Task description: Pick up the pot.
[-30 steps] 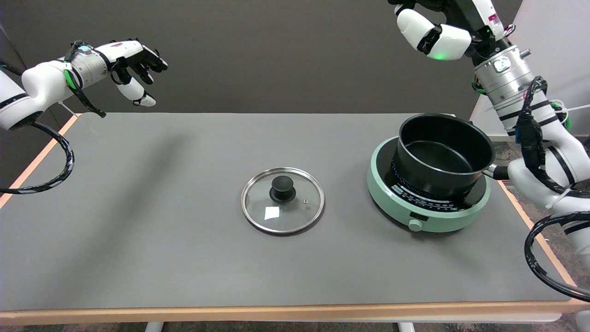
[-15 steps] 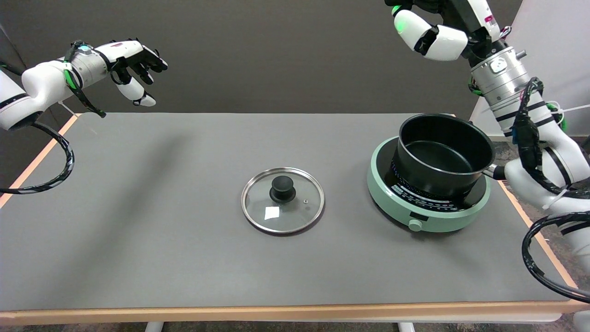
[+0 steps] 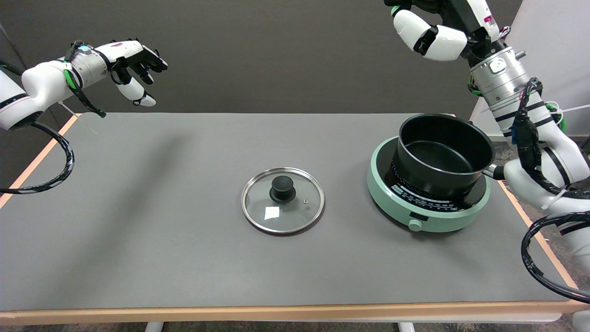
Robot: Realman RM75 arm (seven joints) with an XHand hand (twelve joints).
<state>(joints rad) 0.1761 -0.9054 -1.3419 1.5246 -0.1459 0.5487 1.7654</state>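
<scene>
The pot (image 3: pixel 443 156) sits on the green cooker (image 3: pixel 426 216) at the surface's (image 3: pixel 184 240) right end. The right hand (image 3: pixel 433 32) hangs high above it, partly cut off by the frame, holding nothing; whether its fingers are spread or curled cannot be told. The pot lies straight below, its handle toward the right arm.

Grey table (image 3: pixel 138 240) with a light wooden edge carrying a lid and a cooker.

A round glass lid (image 3: pixel 282 200) with a metal rim is lying flat near the middle of the grey top, its black knob (image 3: pixel 282 187) pointing up and a small white label (image 3: pixel 272 212) showing on the glass. Well apart from it, toward the table's right end, a round mint-green induction cooker (image 3: pixel 426 210) is sitting on the surface, its front dial (image 3: pixel 415 225) facing the near edge, and it is bearing a black pot (image 3: pixel 443 154).
</scene>
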